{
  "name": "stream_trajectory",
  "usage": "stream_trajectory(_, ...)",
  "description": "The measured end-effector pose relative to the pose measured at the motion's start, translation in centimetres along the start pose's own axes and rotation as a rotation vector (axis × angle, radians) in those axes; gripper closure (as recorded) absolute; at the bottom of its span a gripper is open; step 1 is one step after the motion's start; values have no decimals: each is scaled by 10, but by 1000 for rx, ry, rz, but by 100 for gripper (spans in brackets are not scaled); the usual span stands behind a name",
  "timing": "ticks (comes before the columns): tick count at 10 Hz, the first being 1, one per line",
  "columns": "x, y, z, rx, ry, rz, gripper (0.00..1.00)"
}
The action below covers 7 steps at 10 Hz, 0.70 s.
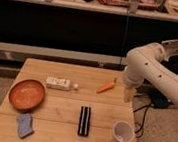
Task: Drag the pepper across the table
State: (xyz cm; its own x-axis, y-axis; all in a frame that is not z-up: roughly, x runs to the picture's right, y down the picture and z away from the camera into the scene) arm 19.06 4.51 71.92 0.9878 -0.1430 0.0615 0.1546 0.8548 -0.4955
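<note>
While the hand (128,95) hangs empty, jaws apart, pepper (106,87) just beside it, untouched

My arm (153,58): off-white, fat rounded tube links, small dark dots along the shell. Gripper (127,95) pale yellowish, jaws apart, at the desk's (60,117) 3 o'clock edge.
</note>
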Motion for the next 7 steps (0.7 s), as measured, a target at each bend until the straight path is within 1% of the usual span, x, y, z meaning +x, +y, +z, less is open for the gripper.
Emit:
stream_trajectory(1,-4,-3,0,2,1,-21,20)
stream_trajectory(3,-5,-7,2,6,-1,-52,20)
stream_trajectory(5,-20,-13,9,7,-7,-94,20)
stream_trajectory(7,-27,-17,15,9,-8,-127,20)
